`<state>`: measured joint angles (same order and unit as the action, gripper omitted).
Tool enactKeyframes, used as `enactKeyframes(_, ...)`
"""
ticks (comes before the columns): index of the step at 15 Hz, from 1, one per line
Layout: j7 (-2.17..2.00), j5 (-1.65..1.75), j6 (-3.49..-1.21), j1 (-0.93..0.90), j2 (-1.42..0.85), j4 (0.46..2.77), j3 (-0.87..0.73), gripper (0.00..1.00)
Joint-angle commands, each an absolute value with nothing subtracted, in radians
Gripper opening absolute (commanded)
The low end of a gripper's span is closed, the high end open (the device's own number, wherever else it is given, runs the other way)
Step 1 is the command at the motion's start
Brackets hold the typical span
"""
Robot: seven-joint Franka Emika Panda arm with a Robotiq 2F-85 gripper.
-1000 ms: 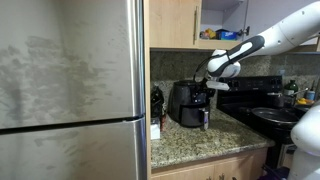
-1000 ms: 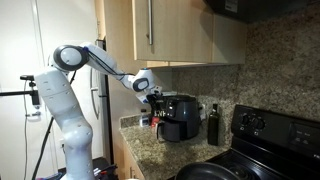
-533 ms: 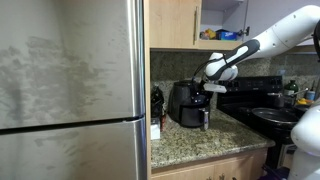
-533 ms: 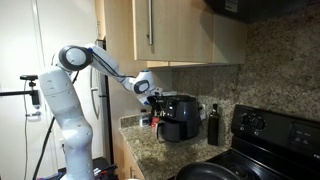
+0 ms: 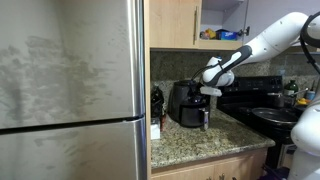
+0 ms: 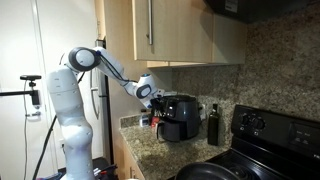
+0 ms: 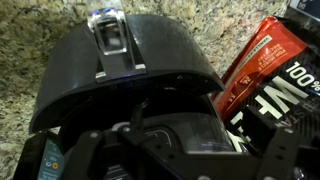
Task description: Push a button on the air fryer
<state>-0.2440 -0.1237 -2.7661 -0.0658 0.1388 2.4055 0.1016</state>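
The air fryer (image 5: 187, 104) is glossy black and stands on the granite counter; it also shows in an exterior view (image 6: 178, 117). In the wrist view I look down on its rounded top (image 7: 120, 70), with the drawer handle (image 7: 110, 35) at the top of the picture and the greyish control panel (image 7: 185, 125) low in the middle. My gripper (image 5: 207, 91) hangs just above the fryer's front top, also seen in an exterior view (image 6: 154, 101). In the wrist view the gripper (image 7: 195, 128) is dark, with its fingers apart on either side of the panel and nothing held.
A red whey protein bag (image 7: 265, 70) lies beside the fryer. A dark bottle (image 6: 212, 125) stands between the fryer and the black stove (image 6: 275, 135). A steel fridge (image 5: 70, 90) fills one side. Wooden cabinets (image 6: 170, 30) hang overhead. A pan (image 5: 272, 115) sits on the stove.
My arm has shifted a little, carrying the gripper slightly closer over the top front of the air fryer. The fryer and the other objects have not moved.
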Motion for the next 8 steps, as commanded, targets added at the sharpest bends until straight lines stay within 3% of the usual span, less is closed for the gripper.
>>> enactKeyframes(1, -0.242, -0.126, -2.775, -0.068, 0.133, 2.404, 0.099, 1.0)
enactKeyframes(8, -0.269, -0.072, -2.923, -0.057, 0.068, 2.389, 0.106, 1.0)
